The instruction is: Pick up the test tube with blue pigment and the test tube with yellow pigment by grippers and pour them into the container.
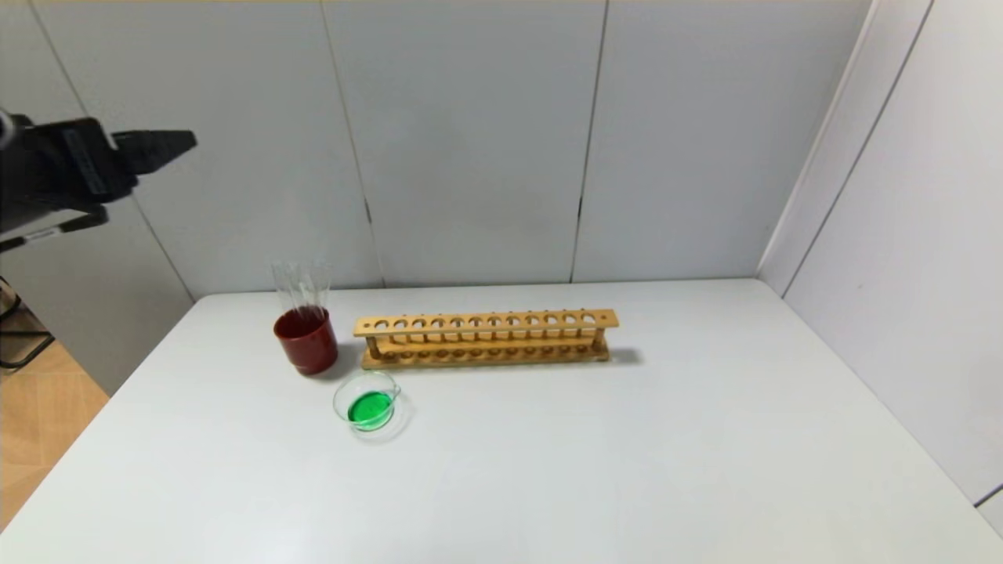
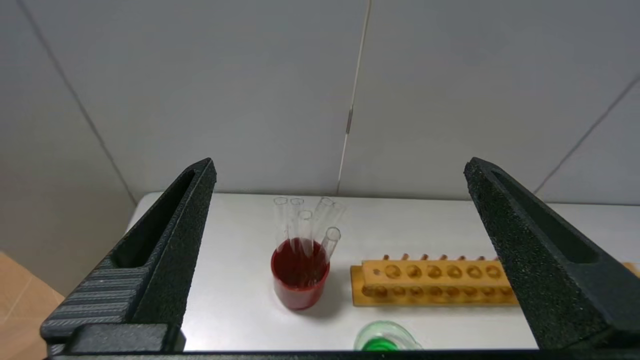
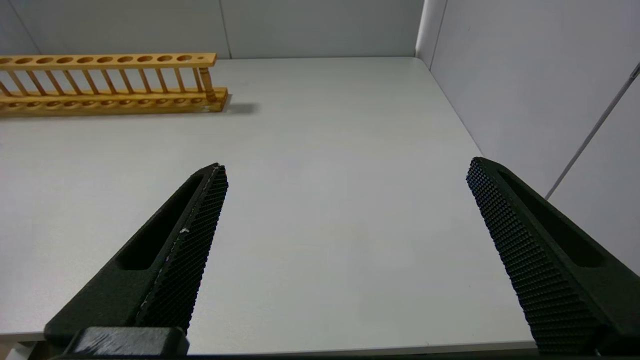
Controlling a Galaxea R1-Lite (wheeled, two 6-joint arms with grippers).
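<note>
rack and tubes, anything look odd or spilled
No spill shows. The wooden rack stands empty, while the glass tubes lean bunched in the red cup. The glass dish already holds green liquid, not blue or yellow. The left claw is open, raised off the table's left.

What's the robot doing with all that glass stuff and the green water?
Nothing is being held right now. The left gripper is open, raised off to the left above the table. The right gripper is open too. Empty-looking glass tubes stand in the red cup. The container holds green liquid, and the wooden rack is empty.
</note>
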